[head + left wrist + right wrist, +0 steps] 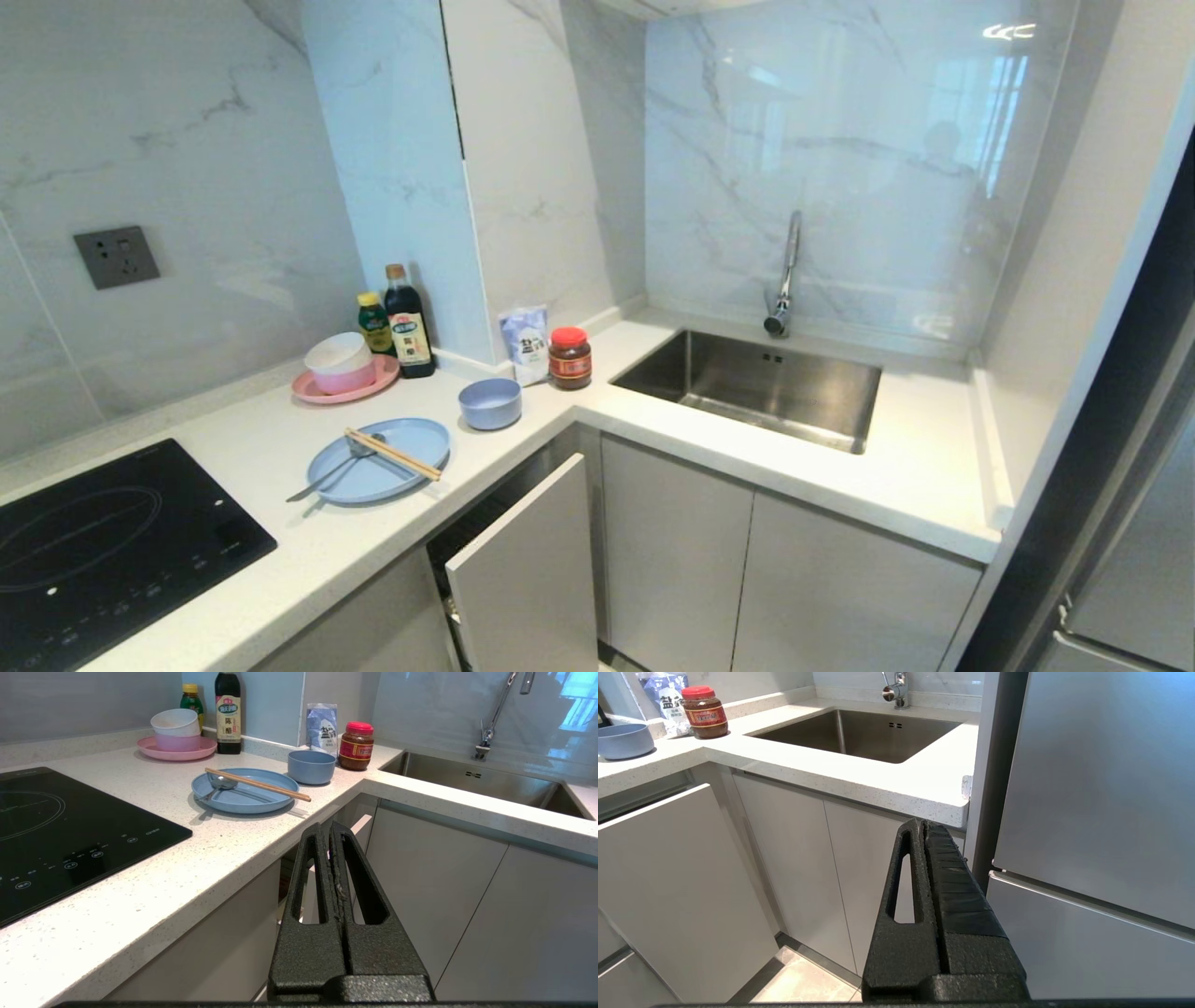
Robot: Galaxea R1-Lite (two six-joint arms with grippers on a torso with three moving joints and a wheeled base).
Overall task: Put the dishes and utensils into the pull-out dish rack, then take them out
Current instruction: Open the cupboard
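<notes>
White speckled counter [280, 551] wraps an L-shaped kitchen corner, marble wall behind, steel sink [756, 383] to my right, black cooktop [103, 551] to my left.

Blue plate [378, 459] lies flat near the counter's front edge, just above the rack's spot, handy for a short carry down. Chopsticks [392, 455] rest together across the plate, tips hanging past its rim. Spoon [338, 467] has its head on the plate under the chopsticks, handle running off onto the counter. Blue-grey bowl [489, 403] sits upright just beside the plate, apart from it.

Pull-out dish rack [523, 569]: pale front panel stands a little way out from the cabinet line, dark gap behind it. Wires inside are hidden. My guess: it needs pulling out further before anything loads.

Left gripper [329, 828] hangs before the cabinets, at about counter level, fingers pressed together, holding nothing, touching nothing.

Right gripper [922, 826] likewise pressed together and empty, parked facing the cupboard under the sink, beside the fridge [1101, 812].

Nothing loaded yet.
</notes>
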